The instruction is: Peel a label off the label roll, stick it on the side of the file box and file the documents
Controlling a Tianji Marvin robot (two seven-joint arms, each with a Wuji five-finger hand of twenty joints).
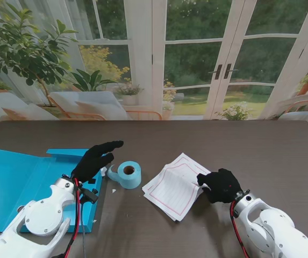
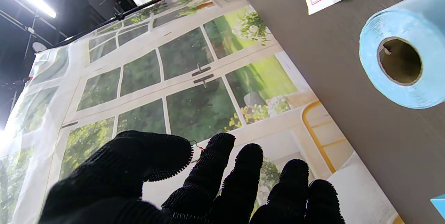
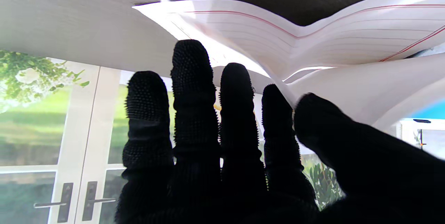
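No text can be read anywhere; the documents [image 1: 174,186] show only ruled lines and red borders.

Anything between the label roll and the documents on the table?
Nothing: in the stand view, only bare dark table separates the label roll from the documents. The left wrist view shows the same bare gap.

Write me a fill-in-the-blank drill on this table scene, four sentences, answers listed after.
1. The label roll is coloured light ____.
2. The documents lie on the roll's ____ side in the stand's view.
3. The sheets' edge is pinched by the ____ hand.
4. The left hand, above the open file box, holds ____.

Missing words: blue; right; right; nothing
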